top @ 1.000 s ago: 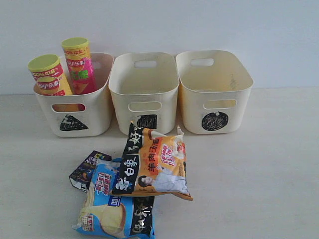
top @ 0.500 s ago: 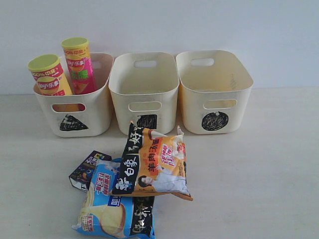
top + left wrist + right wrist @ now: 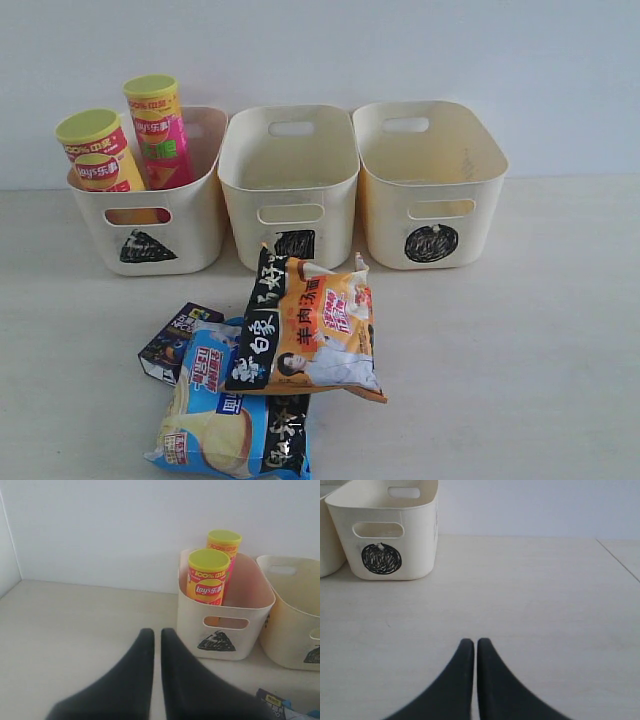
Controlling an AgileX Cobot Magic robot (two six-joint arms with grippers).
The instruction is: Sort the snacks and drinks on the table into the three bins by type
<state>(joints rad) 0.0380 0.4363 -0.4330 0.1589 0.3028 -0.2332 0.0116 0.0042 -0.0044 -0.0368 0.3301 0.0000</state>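
Pale tabletop, plain white wall behind. Three cream bins in a row along the wall. I take the square-marked bin, the middle one, as my reference.

- Triangle-marked bin: just beside the square-marked bin, on the left-arm side. It holds both cans, the orange-yellow can and the pink can. They stand side by side and lean a little, lids above the rim.
- Circle-marked bin: just beside the square-marked bin, on the right-arm side. I see nothing inside it.
- Orange bag: flat on the table directly in front of the square-marked bin. Its top corner comes close to the bin's base; I cannot tell whether they touch.
- Blue bag: farther out from the square-marked bin, partly under the orange bag.
- Dark purple carton: on the table in front of the square-marked bin, toward the left-arm side, right against the blue bag.

Left gripper: fingers drawn together with only a sliver between them, holding nothing, above bare table on the far side of the triangle-marked bin from the square-marked bin.
Right gripper: fingers pressed together, holding nothing, above bare table well beyond the circle-marked bin from the square-marked bin.
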